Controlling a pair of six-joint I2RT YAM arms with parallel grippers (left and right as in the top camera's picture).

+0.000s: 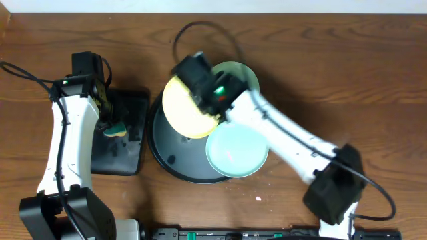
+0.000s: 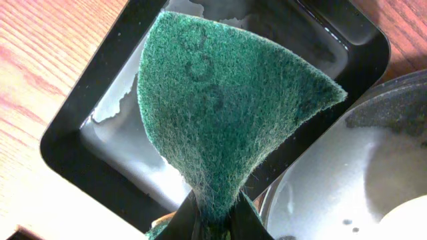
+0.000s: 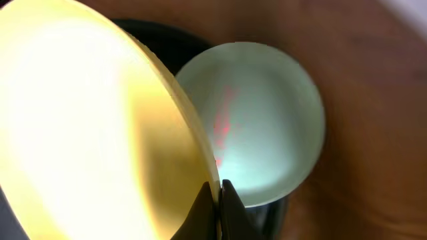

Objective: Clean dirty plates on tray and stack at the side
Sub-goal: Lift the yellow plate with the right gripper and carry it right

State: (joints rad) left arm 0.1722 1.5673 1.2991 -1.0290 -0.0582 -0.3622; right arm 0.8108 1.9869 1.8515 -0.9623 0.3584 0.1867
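Note:
My right gripper (image 1: 200,90) is shut on the rim of the pale yellow plate (image 1: 187,107) and holds it tilted over the round black tray (image 1: 160,150). In the right wrist view the yellow plate (image 3: 93,127) fills the left, pinched between the fingers (image 3: 219,193). A mint plate (image 1: 237,152) with a reddish smear lies on the tray's front right. A second mint plate (image 1: 241,73) lies at the tray's back, partly hidden by the arm; it shows in the right wrist view. My left gripper (image 1: 112,123) is shut on a green sponge (image 2: 220,107).
A black rectangular sponge tray (image 1: 123,150) holding water stands left of the round tray; in the left wrist view the sponge tray (image 2: 80,133) lies under the sponge. The round tray's rim (image 2: 373,87) shows at right. Bare wooden table lies around.

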